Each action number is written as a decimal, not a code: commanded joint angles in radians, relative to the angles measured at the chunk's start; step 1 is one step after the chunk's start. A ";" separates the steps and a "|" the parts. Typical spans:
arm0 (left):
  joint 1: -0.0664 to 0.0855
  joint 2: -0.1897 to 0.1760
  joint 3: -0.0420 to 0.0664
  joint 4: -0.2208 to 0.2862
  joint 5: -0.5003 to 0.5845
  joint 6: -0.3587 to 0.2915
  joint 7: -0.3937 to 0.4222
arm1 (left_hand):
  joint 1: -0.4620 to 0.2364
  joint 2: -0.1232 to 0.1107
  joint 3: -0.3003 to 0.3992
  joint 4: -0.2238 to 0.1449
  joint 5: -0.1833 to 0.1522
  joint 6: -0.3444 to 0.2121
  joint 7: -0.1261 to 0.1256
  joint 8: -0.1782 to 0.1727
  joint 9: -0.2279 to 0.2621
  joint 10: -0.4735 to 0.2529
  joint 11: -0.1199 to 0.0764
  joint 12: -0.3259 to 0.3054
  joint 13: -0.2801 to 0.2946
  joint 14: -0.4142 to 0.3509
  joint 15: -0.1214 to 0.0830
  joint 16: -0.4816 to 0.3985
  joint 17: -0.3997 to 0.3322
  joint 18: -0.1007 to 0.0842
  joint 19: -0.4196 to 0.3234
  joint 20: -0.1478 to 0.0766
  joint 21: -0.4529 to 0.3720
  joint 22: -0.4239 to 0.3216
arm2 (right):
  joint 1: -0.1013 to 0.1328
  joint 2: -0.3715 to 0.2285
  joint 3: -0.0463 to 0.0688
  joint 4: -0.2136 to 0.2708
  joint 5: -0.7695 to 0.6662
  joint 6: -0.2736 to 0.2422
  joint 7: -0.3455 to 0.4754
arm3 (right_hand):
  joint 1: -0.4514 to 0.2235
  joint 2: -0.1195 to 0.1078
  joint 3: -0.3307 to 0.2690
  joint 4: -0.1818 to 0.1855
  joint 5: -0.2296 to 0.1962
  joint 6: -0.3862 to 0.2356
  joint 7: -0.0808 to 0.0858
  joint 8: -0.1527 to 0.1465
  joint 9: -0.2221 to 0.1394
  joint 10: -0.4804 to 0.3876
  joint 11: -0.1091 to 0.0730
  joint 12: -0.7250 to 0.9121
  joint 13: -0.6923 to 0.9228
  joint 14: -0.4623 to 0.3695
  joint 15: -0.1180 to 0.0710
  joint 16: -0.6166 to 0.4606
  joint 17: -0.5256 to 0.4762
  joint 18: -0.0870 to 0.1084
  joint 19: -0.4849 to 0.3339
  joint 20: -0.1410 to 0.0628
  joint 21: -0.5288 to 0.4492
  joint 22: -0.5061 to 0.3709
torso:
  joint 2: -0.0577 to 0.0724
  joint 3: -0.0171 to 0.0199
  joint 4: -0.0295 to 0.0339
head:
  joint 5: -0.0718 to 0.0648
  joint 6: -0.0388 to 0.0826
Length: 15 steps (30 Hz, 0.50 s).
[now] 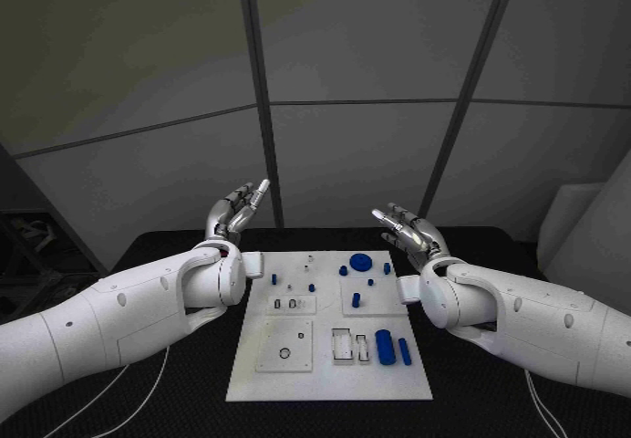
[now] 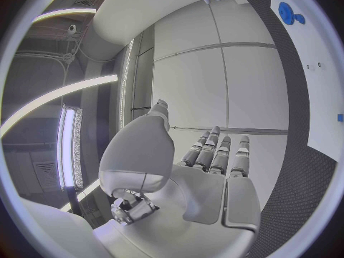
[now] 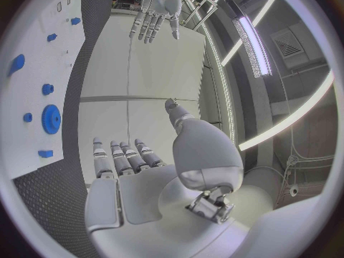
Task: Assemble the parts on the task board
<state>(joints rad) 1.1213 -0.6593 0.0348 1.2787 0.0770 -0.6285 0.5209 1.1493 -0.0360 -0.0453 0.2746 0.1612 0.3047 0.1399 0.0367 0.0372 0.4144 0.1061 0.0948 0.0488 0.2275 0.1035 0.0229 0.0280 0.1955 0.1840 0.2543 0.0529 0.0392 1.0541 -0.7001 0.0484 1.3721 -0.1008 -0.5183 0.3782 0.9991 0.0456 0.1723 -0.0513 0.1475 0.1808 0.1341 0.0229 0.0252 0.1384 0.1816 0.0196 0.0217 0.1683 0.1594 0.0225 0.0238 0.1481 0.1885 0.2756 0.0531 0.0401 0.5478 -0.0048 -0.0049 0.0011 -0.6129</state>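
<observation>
My left hand [image 1: 237, 212] and right hand [image 1: 410, 231] hang raised, fingers spread, holding nothing, flanking the white task board [image 1: 329, 383] whose blue parts [image 1: 386, 347] lie untouched on its surface

Black table [image 1: 158, 251]; white task board [image 1: 329, 379] lies on it

Black table [image 1: 158, 251] across lower frame. Grey panelled wall [image 1: 355, 155] with dark seams fills upper frame. White cables [image 1: 145, 388] trail on table, lower left; another cable [image 1: 539, 401] lower right. Pale object [image 1: 592, 237] right edge.
</observation>
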 commanded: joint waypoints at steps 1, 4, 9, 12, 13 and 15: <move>0.005 0.007 0.002 -0.017 0.036 0.087 0.038 | 0.050 0.009 -0.008 0.014 0.013 0.018 0.010 0.007 0.003 0.025 0.010 0.012 0.003 0.018 0.011 0.008 0.003 -0.013 0.015 0.014 0.012 0.005 | 0.003 0.012 0.007 -0.029 -0.100 0.196 -0.090 | 0.154 -0.002 0.036 -0.097 -0.009 0.144 0.096 0.030 0.016 0.157 0.013 0.024 0.015 0.150 0.011 0.024 0.015 0.033 0.099 0.013 0.055 0.027 | 0.000 -0.0002 -0.0001 | 0.000 0.000; 0.006 0.008 0.003 -0.020 0.037 0.088 0.039 | 0.062 0.022 -0.018 0.011 0.058 0.024 0.018 0.011 0.004 0.032 0.019 0.020 0.004 0.028 0.016 0.008 0.004 -0.013 0.026 0.013 0.022 0.009 | 0.005 0.022 0.013 -0.054 -0.123 0.245 -0.114 | 0.263 -0.017 0.057 -0.179 -0.027 0.386 0.120 0.093 0.046 0.447 0.044 0.090 0.046 0.491 0.036 0.107 0.052 0.021 0.405 0.017 0.204 0.100 | 0.000 -0.0002 -0.0001 | 0.000 0.000; 0.006 0.008 0.003 -0.020 0.037 0.088 0.039 | 0.088 0.034 -0.030 0.004 0.065 0.058 0.039 0.022 0.008 0.081 0.039 0.046 0.009 0.086 0.034 0.016 0.010 -0.012 0.058 0.013 0.042 0.018 | 0.005 0.029 0.017 -0.072 -0.140 0.281 -0.132 | 0.321 -0.024 0.061 -0.231 -0.031 0.645 0.095 0.149 0.067 0.726 0.027 0.133 0.055 0.681 0.029 0.144 0.051 0.023 0.503 0.007 0.262 0.116 | 0.000 -0.0002 -0.0001 | 0.000 0.000; 0.005 -0.012 0.002 -0.031 0.046 0.142 0.024 | 0.107 0.044 -0.039 -0.007 0.064 0.107 0.058 0.036 0.015 0.151 0.058 0.076 0.014 0.161 0.049 0.027 0.016 -0.012 0.085 0.016 0.059 0.025 | 0.023 -0.001 0.018 -0.099 -0.350 0.118 -0.122 | 0.329 -0.025 0.063 -0.235 -0.030 0.678 0.084 0.147 0.062 0.767 0.017 0.126 0.047 0.722 0.018 0.150 0.047 0.031 0.536 0.003 0.282 0.122 | 0.007 -0.0001 0.0025 | -0.013 -0.006; 0.005 -0.015 0.002 -0.028 0.046 0.144 0.026 | 0.115 0.046 -0.042 -0.013 0.063 0.128 0.061 0.043 0.017 0.176 0.062 0.086 0.015 0.183 0.052 0.029 0.017 -0.012 0.093 0.017 0.064 0.027 | 0.025 -0.001 0.018 -0.103 -0.369 0.113 -0.119 | 0.331 -0.025 0.063 -0.235 -0.029 0.687 0.082 0.142 0.058 0.777 0.015 0.118 0.044 0.733 0.016 0.147 0.044 0.031 0.544 0.001 0.287 0.122 | 0.007 0.0001 0.0026 | -0.013 -0.007; 0.006 -0.023 0.002 -0.021 0.046 0.148 0.028 | 0.129 0.052 -0.050 -0.025 0.061 0.166 0.067 0.055 0.022 0.219 0.068 0.102 0.016 0.224 0.056 0.033 0.019 -0.012 0.111 0.021 0.076 0.031 | 0.029 -0.001 0.018 -0.110 -0.406 0.106 -0.114 | 0.334 -0.026 0.064 -0.235 -0.026 0.702 0.081 0.136 0.053 0.795 0.010 0.108 0.042 0.754 0.010 0.147 0.042 0.033 0.556 -0.003 0.296 0.124 | 0.009 -0.0001 0.0030 | -0.014 -0.007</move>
<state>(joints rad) 1.1247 -0.6812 0.0362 1.2511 0.1139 -0.5349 0.5343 1.2708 0.0179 -0.0945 0.2533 0.2241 0.4618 0.1556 0.0895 0.0579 0.6222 0.1718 0.1931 0.0642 0.4415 0.1583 0.0527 0.0461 0.1940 0.2913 0.2746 0.1268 0.0686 1.0813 -0.7077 0.0668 1.2596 -0.3432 -0.3535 0.2656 1.2802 0.0252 0.2274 -0.2501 0.1251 0.7256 0.1869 0.1422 0.0769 0.7591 0.2031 0.1225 0.0641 0.7639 0.1807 0.1457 0.0660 0.1637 0.6301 0.2816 0.2841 0.1422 0.5531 -0.0049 -0.0043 -0.0105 -0.6196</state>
